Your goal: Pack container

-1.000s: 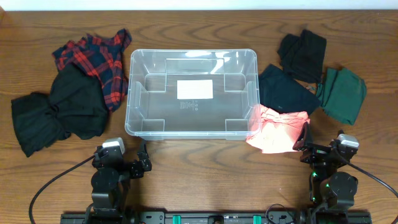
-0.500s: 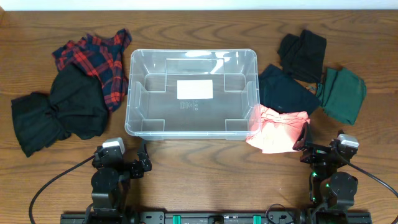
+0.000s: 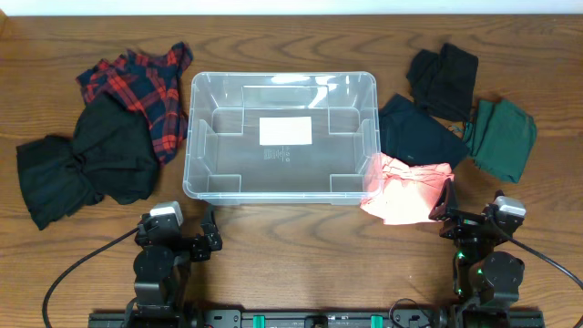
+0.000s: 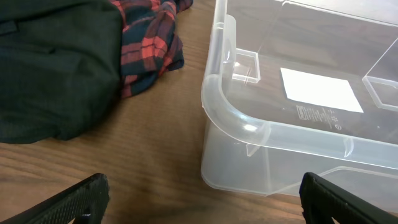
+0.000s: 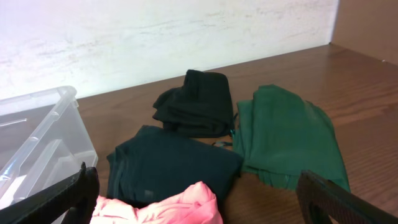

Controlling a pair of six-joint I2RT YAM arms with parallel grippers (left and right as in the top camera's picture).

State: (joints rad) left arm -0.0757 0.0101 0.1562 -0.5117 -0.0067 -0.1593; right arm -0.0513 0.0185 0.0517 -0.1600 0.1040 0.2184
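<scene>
Nearest, at the counter (image 3: 291,239) front edge, the left gripper (image 4: 205,204) has its jaws spread wide apart, as does the right gripper (image 5: 199,203), just beside a pink garment (image 3: 407,193). Beyond, the clear container (image 3: 281,84) stands mid-counter, between a plaid shirt (image 3: 137,87) on the left and a green garment (image 3: 501,138) on the right.

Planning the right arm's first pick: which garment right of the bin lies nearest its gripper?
The coral-pink garment, at the container's front right corner; the navy garment, black garment and green garment lie farther from the right gripper.
</scene>
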